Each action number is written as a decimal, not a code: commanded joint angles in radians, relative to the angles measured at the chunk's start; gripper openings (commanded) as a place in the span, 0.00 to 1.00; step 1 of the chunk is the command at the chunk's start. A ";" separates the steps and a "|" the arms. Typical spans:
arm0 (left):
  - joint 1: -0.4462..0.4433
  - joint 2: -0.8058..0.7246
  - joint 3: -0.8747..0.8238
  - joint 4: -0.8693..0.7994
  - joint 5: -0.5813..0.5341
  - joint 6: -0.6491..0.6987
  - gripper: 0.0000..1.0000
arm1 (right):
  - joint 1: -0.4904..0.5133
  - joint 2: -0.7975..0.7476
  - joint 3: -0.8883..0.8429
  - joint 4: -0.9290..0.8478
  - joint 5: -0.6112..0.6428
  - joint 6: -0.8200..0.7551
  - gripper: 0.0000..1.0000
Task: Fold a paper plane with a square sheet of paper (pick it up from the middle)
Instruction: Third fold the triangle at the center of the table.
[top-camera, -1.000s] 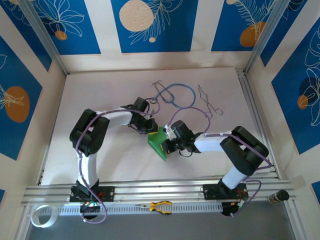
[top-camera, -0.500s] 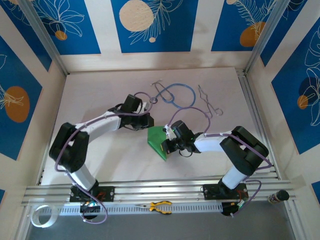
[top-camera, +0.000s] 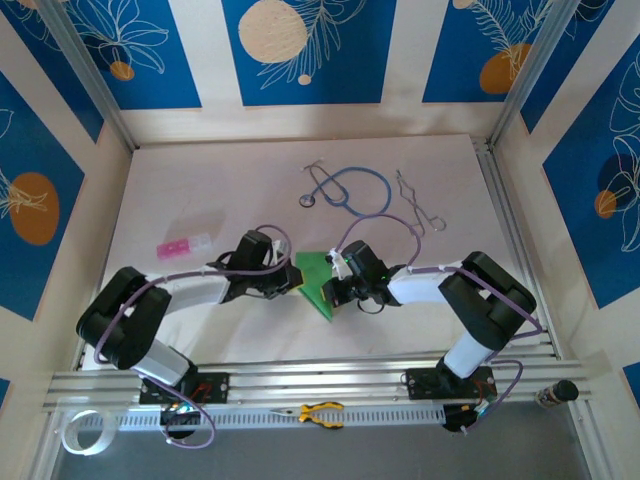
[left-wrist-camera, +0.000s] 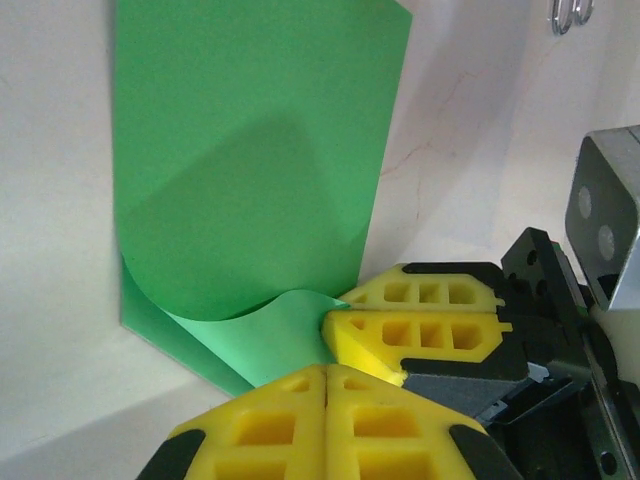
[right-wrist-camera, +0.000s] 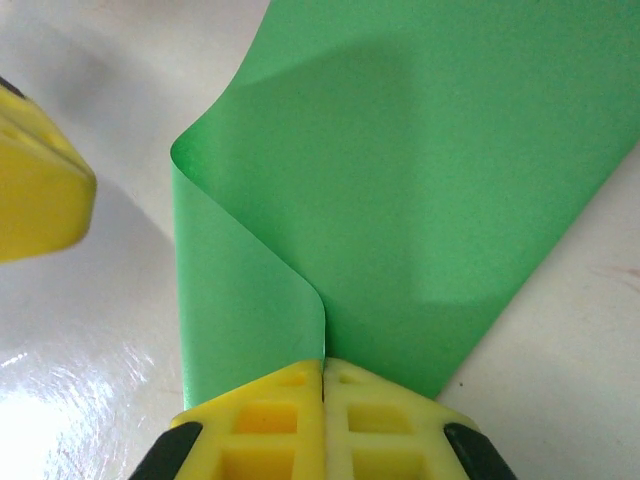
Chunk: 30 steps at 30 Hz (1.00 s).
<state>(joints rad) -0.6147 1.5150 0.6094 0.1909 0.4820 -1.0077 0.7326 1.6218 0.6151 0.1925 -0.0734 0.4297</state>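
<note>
The square sheet of paper (top-camera: 316, 277), bright green, lies mid-table, folded over on itself with one flap curling up. My right gripper (top-camera: 333, 290) is shut on its right side. In the right wrist view the curled flap (right-wrist-camera: 250, 300) and the flat layer run into the seam of my right gripper (right-wrist-camera: 323, 368). My left gripper (top-camera: 287, 281) sits at the sheet's left edge. In the left wrist view my left gripper (left-wrist-camera: 327, 372) is shut, just in front of the green paper (left-wrist-camera: 250, 150); I see no paper between its fingers. The right gripper (left-wrist-camera: 340, 305) pinches the flap's tip there.
A blue stethoscope (top-camera: 350, 190) and bent wire pieces (top-camera: 418, 205) lie at the back. A small pink and white piece (top-camera: 182, 245) rests at the left. Yellow-handled pliers (top-camera: 320, 412) and a tape roll (top-camera: 82, 432) sit on the front rail.
My left arm swung from behind the paper round to its left side and rose, its gripper closing fully. The pink and white piece came into view. The right arm held still.
</note>
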 joint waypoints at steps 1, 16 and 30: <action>-0.035 0.022 -0.009 0.117 0.018 -0.058 0.00 | -0.002 0.025 -0.006 -0.029 0.030 0.014 0.04; -0.066 0.120 -0.006 0.139 -0.016 -0.036 0.00 | -0.001 0.030 -0.011 -0.033 0.038 0.014 0.04; -0.066 0.172 -0.037 0.135 -0.044 -0.017 0.00 | 0.004 0.039 -0.009 -0.028 0.034 0.020 0.04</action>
<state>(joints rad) -0.6746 1.6695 0.5934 0.3298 0.4618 -1.0451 0.7330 1.6276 0.6151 0.2058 -0.0673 0.4404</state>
